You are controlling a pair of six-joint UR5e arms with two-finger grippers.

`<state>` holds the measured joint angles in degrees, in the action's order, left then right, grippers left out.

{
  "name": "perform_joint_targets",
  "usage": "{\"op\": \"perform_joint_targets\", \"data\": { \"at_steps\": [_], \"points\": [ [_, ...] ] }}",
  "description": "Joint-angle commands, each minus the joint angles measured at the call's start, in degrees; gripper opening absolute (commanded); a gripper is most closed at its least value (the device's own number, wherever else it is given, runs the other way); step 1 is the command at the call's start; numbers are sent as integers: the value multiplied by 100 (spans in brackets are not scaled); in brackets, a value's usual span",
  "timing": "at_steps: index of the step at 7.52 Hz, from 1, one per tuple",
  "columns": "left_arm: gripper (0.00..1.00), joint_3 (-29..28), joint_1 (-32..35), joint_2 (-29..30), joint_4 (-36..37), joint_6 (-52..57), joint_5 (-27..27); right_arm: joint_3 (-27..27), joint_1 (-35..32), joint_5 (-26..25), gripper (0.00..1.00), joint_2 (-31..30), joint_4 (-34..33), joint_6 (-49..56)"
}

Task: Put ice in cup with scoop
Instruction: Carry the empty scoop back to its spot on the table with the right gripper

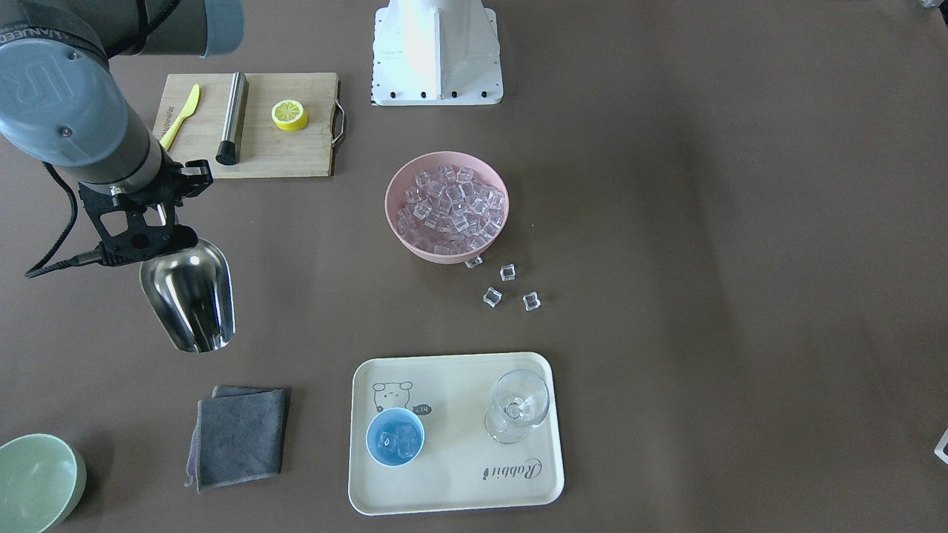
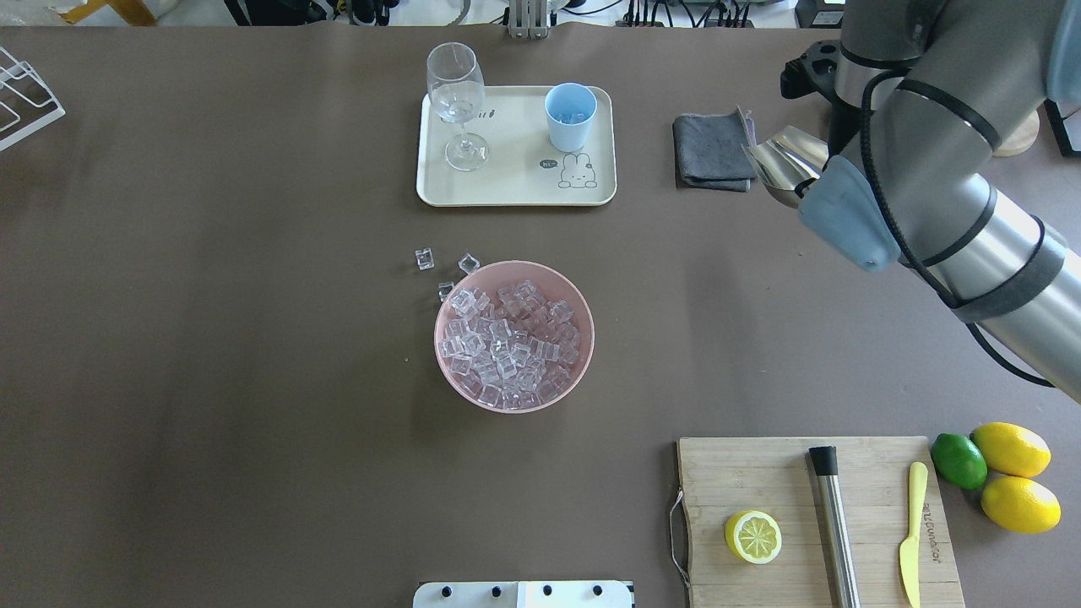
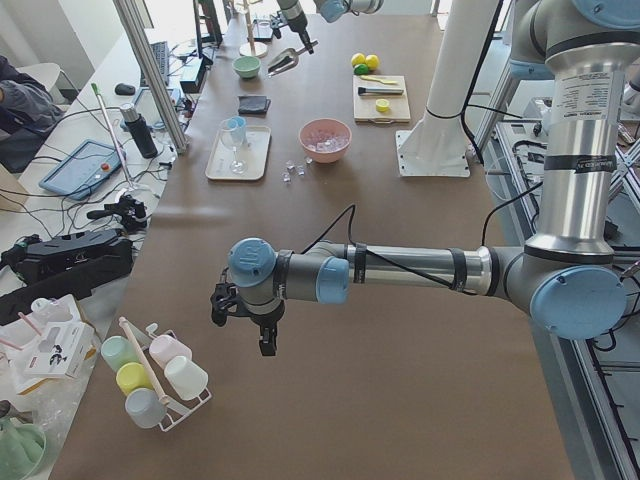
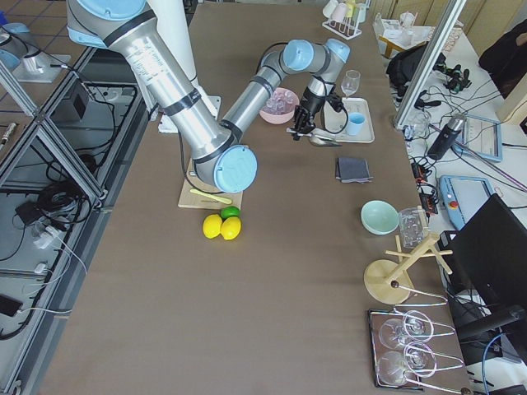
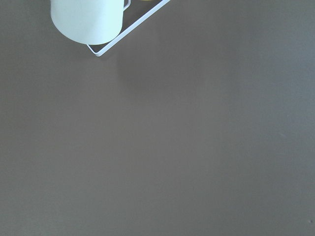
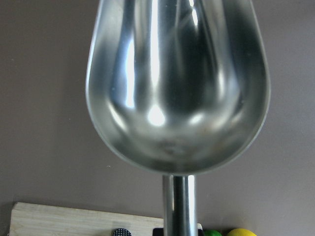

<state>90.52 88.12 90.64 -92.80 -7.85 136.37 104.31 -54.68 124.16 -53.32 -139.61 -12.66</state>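
- Brown table (image 1: 703,259) carries the whole setup, so anything that rolls off a vessel lands on bare cloth.
- Right gripper (image 1: 148,235) is clenched on the handle of the scoop (image 1: 191,303). It hangs empty, well apart from both the bowl and the cup. The tubular handle looks smooth, so it could probably twist in the grasp under a load.
- Left gripper (image 3: 265,340) hovers far down the table; whether its fingers are apart or closed cannot be told.
- Cream tray (image 1: 459,488) would likely catch any cubes that miss.
- Pink bowl (image 1: 392,194) is heaped with ice (image 1: 452,207), so a steep dig could push more over the rim.
- Stemmed glass (image 1: 517,406) stands near the cup and looks easy to knock during a pour.
- Light-blue cup (image 1: 395,437), on the tray, already holds a few cubes. Its mouth looks narrower than the scoop's, so overshoot is the main worry.
- Four loose cubes (image 1: 508,272) lie just beside the bowl.
- Writing: "UR" on the arm's joint cap (image 1: 37,85), "Rabbit" in script on the tray, and a tiny bubble that seems to say "hi". The cutting board's (image 1: 296,155) mark is too small to read.
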Motion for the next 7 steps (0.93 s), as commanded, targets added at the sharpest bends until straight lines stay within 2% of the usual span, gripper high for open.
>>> {"op": "perform_joint_targets", "data": {
  "at_steps": [1,2,3,6,7],
  "points": [
    [98,53,-23,-20,-107,404,-110,265,-25,-5,0,-1360,1769,-1076],
    [99,53,-14,-21,-98,433,-110,274,-8,12,0,-1809,2554,-1612],
    [99,62,-14,-55,-107,433,-93,265,1,38,0,-2083,2927,-1861],
    [98,71,-23,-108,-98,424,-93,-269,54,38,0,-2261,3648,-2003],
    [98,88,-75,-117,-89,424,-93,-401,211,30,0,-2340,3947,-2369]
  ]
}}
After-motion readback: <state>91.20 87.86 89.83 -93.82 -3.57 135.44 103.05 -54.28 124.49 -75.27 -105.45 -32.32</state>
